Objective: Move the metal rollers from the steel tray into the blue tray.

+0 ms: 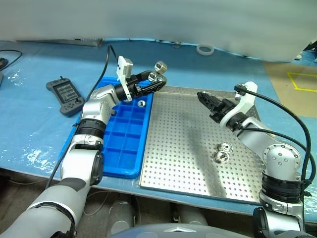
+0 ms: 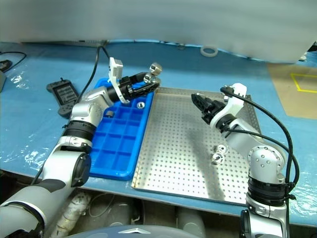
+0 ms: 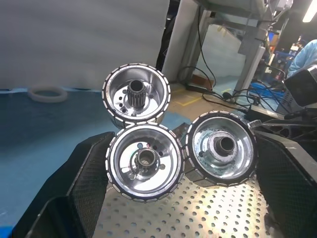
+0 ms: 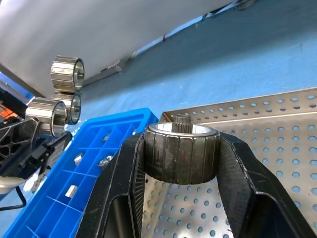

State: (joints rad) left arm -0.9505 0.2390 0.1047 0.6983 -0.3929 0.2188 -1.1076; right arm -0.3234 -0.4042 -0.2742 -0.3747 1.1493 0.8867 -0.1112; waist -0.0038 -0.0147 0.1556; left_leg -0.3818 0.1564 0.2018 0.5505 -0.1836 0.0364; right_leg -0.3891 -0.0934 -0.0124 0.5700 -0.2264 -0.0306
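Note:
My left gripper point(image 1: 156, 81) hovers over the far end of the blue tray point(image 1: 124, 148), beside the steel tray point(image 1: 183, 148). It is shut on a cluster of three metal rollers point(image 3: 143, 161): two sit side by side between the fingers and one rides on top. My right gripper point(image 1: 204, 99) hangs over the far part of the steel tray, shut on one roller point(image 4: 181, 153). Two more rollers point(image 1: 223, 152) lie on the steel tray's right half. Several rollers rest in the far compartments of the blue tray.
A black handheld controller point(image 1: 66, 95) lies left of the blue tray. A white tape ring point(image 1: 205, 49) sits at the table's far edge. Cables run from both wrists. Yellow tape marks point(image 1: 302, 82) show far right.

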